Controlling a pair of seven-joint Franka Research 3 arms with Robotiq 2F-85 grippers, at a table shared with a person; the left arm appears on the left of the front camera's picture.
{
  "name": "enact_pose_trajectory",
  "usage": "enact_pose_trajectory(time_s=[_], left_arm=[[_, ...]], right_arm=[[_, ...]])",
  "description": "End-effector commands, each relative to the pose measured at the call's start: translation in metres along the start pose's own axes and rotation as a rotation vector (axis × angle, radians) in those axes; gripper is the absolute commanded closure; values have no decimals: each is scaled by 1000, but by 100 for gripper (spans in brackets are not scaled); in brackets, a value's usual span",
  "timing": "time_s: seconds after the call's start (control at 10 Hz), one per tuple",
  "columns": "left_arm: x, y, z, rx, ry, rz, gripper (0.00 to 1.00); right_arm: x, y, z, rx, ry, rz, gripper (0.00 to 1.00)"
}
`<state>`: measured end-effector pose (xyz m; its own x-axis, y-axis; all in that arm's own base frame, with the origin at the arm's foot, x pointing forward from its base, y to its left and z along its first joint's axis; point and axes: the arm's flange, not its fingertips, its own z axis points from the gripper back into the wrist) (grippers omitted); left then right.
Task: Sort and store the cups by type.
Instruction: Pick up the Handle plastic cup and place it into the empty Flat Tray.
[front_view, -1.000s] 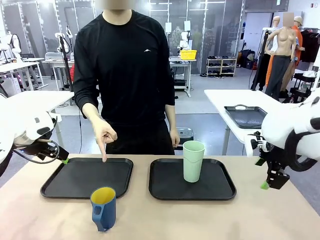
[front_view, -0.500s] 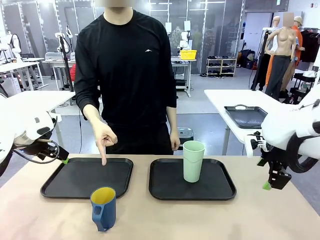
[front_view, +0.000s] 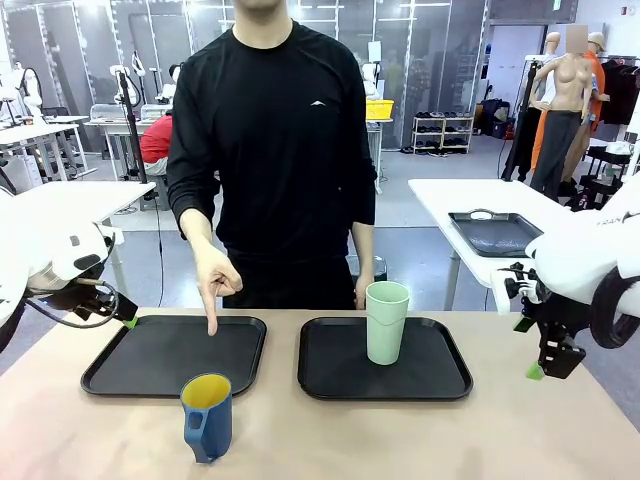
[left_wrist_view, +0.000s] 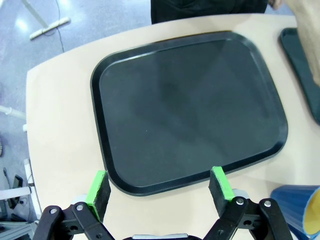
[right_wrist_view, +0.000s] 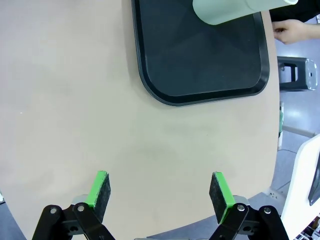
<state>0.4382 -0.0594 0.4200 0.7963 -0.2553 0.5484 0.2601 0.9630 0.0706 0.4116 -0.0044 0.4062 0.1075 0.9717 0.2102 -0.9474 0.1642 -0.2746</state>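
A dark blue handled mug (front_view: 207, 416) with a yellow inside stands on the table in front of the left black tray (front_view: 130, 368); its rim shows as the mug (left_wrist_view: 300, 210) at the lower right of the left wrist view. A pale mint-green tumbler (front_view: 386, 322) stands upright on the right black tray (front_view: 440, 375) and shows as the tumbler (right_wrist_view: 225, 10) in the right wrist view. My left gripper (left_wrist_view: 159, 186) hangs open over the near edge of the left tray (left_wrist_view: 190, 110). My right gripper (right_wrist_view: 159, 189) is open above bare table, off the right tray (right_wrist_view: 200, 60).
The person stands at the far side, one hand (front_view: 212, 280) pointing a finger down at the left tray's far edge. The other hand (right_wrist_view: 292, 31) hangs by the table edge. Another table with a tray (front_view: 492, 232) stands behind on the right.
The person has shifted slightly to the right, the pointing hand with them. My right arm has stayed at the same height. The cups have not moved.
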Motion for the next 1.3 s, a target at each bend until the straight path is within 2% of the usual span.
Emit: enact_pose_trajectory(time_s=[0.0, 0.3, 0.4, 0.5, 0.7, 0.8, 1.0, 1.2], left_arm=[[-15, 10, 4, 41, 64, -220, 0], [-39, 31, 26, 50, 204, -666, 0], [-46, 33, 31, -2, 221, -801, 0], [-50, 33, 35, -77, 186, -899, 0], [-54, 36, 37, -196, 109, -989, 0], [-55, 38, 37, -244, 114, -1028, 0], [-57, 37, 37, -383, 188, -1100, 0], [-52, 32, 36, -354, 270, -1149, 0]], right_arm=[[3, 0, -3, -14, 16, -26, 0], [3, 0, -3, -14, 16, -26, 0], [3, 0, -3, -14, 16, -26, 0], [3, 0, -3, -14, 16, -26, 0], [3, 0, -3, -14, 16, -26, 0], [3, 0, -3, -14, 16, -26, 0], [3, 0, -3, -14, 16, -26, 0], [3, 0, -3, -14, 16, -26, 0]])
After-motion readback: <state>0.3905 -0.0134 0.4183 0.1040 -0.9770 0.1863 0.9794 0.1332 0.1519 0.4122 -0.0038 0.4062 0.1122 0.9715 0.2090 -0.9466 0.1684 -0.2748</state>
